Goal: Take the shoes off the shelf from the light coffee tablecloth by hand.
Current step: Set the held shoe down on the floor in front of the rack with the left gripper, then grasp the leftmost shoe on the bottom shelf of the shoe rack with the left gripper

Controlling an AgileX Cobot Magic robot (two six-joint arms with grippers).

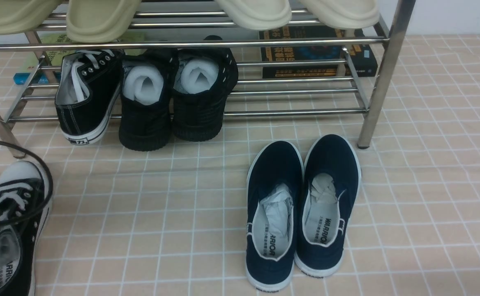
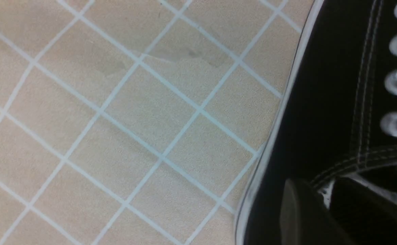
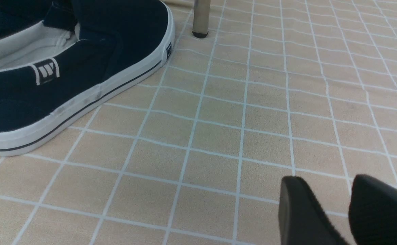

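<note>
On the light coffee tablecloth (image 1: 141, 213), one lace-up sneaker (image 1: 18, 193) rests at your left tool (image 2: 326, 200) — grip unclear; part it fully, then lift clear. Right tool (image 3: 332, 190) — slightly parted, empty.

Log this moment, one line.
black canvas lace-up sneaker: on beige grid tablecloth | its mate: on chrome tube shelf | left gripper: at sneaker collar

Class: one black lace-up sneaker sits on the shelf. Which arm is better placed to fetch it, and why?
Left. The sneaker sits at the left end of the shelf, on the left arm's side; the right claw hangs low beside the navy slip-ons, farther right.
</note>
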